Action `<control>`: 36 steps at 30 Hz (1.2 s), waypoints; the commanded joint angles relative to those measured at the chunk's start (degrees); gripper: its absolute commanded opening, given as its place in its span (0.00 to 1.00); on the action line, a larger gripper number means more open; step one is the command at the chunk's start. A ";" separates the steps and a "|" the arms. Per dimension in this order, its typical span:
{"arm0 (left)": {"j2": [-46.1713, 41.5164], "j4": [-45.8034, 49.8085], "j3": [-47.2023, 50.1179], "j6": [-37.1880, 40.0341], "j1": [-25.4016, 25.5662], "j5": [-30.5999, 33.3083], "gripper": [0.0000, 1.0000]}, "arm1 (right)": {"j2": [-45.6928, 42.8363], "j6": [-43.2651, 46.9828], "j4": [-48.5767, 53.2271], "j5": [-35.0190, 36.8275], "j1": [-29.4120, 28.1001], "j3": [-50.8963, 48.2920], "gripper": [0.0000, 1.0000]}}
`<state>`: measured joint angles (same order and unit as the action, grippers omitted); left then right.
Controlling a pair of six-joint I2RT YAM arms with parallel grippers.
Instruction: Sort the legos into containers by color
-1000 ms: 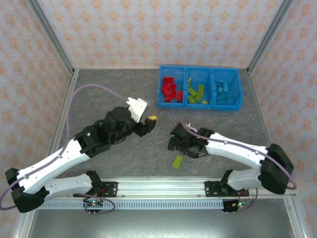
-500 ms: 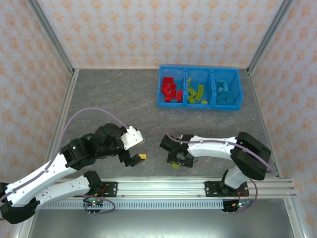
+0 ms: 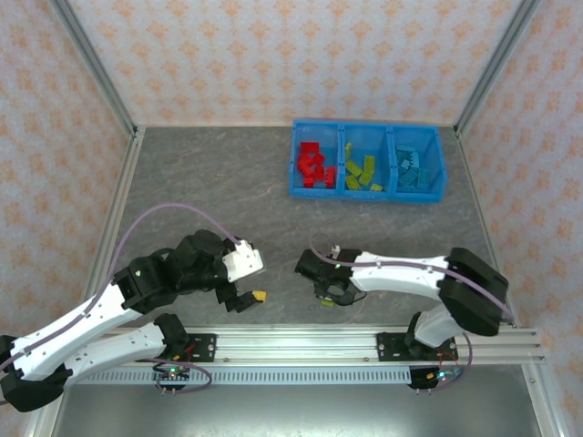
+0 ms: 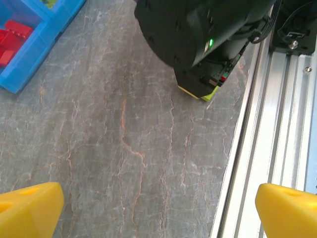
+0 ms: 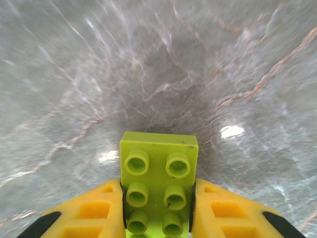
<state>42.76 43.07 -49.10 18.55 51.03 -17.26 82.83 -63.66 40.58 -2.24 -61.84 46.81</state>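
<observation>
Between the fingers of your right claw (image 5: 156,201) a yellow-green brick (image 5: 158,166) is clamped, left claw (image 4: 158,213) wide and empty; next, lift and carry it forward to the middle compartment (image 3: 365,137) of the bin (image 3: 364,193).

One camera looks down from above and behind on the whole worktop (image 3: 219,182); both wrist cameras, close in, share the green brick (image 5: 158,188).

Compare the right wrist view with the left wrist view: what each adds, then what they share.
Right wrist: the yellow-green lego studs-up, clamped between yellow fingers. Left wrist: the open left pincer, the blue bin corner holding red legos, the rail. Shared: the right pincer, that lego, the grey tabletop.
</observation>
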 commanded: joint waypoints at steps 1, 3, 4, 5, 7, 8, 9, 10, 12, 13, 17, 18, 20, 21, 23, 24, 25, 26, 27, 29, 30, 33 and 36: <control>-2.00 -5.88 0.82 -0.31 0.40 -1.38 1.00 | -8.02 0.85 2.45 7.82 2.64 0.24 0.29; -2.73 -9.31 1.53 -1.72 0.39 -1.41 1.00 | -11.47 5.25 3.34 9.24 6.81 1.90 0.29; -3.00 -11.12 1.88 -2.53 0.42 -1.28 1.00 | -12.68 7.46 3.65 9.86 9.40 3.09 0.29; -3.07 -13.03 2.26 -3.71 0.39 -1.17 1.00 | -13.52 10.99 4.01 10.31 12.57 4.71 0.29; -3.13 -16.78 2.75 -6.09 0.39 -0.61 1.00 | -13.63 17.67 3.80 10.07 18.60 8.17 0.29; -2.96 -18.61 3.03 -7.67 0.39 0.48 1.00 | -12.89 21.36 3.10 10.22 21.52 10.21 0.29; -2.55 -20.52 3.28 -9.56 0.39 2.37 1.00 | -11.37 24.89 2.53 10.56 24.10 12.57 0.29; -2.05 -21.74 3.34 -11.18 0.39 4.28 1.00 | -9.75 27.47 2.10 10.55 26.41 14.72 0.29; -0.19 -22.61 2.67 -15.05 0.41 9.93 1.00 | -5.10 33.06 0.29 10.39 30.80 20.25 0.29; 0.75 -22.15 2.08 -16.98 0.40 12.69 1.00 | -2.40 35.16 -0.47 10.62 32.45 22.72 0.29; 3.60 -18.99 -0.76 -23.94 0.39 19.42 1.00 | 10.49 42.62 -2.06 12.35 38.69 36.53 0.29; 3.77 -18.11 -1.21 -25.64 0.39 20.68 1.00 | 14.02 43.66 -1.85 12.39 40.24 40.11 0.29; 3.75 -15.97 -1.76 -28.14 0.39 23.08 1.00 | 20.23 45.33 -1.63 11.98 42.39 46.66 0.29; 3.60 -14.59 -1.81 -29.07 0.39 24.49 1.00 | 23.54 46.05 -1.17 11.91 43.21 50.02 0.29; 2.86 -12.28 -1.52 -30.04 0.39 26.75 1.00 | 29.41 47.06 0.36 11.37 44.64 56.43 0.29; 2.17 -11.56 -1.08 -30.07 0.39 27.11 1.00 | 32.49 47.35 1.24 11.00 45.37 59.70 0.29; 1.45 -11.51 -0.43 -30.15 0.39 27.20 1.00 | 34.79 47.55 1.96 10.63 46.08 62.30 0.30; 0.61 -11.89 0.39 -30.57 0.39 27.25 1.00 | 37.38 47.81 2.82 9.81 46.80 65.48 0.31; -0.29 -12.68 1.24 -30.96 0.39 27.25 1.00 | 39.76 47.93 4.03 9.15 47.50 68.87 0.36; -1.40 -14.06 2.47 -31.31 0.39 27.80 1.00 | 43.49 48.43 7.37 8.15 48.44 75.28 0.55; -1.61 -14.47 2.78 -31.42 0.39 28.66 1.00 | 44.96 48.92 9.70 7.96 48.66 78.89 0.61; -1.20 -14.74 3.58 -31.03 0.31 33.23 1.00 | 44.26 50.01 13.26 7.65 48.71 81.88 0.66; -0.64 -17.73 5.95 -27.71 0.26 38.14 1.00 | 36.11 49.99 10.53 5.91 48.66 72.79 0.66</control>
<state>41.54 28.12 -45.45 -10.79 51.03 13.45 127.37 -15.09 48.27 4.99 -12.91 123.79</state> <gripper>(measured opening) 0.999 0.659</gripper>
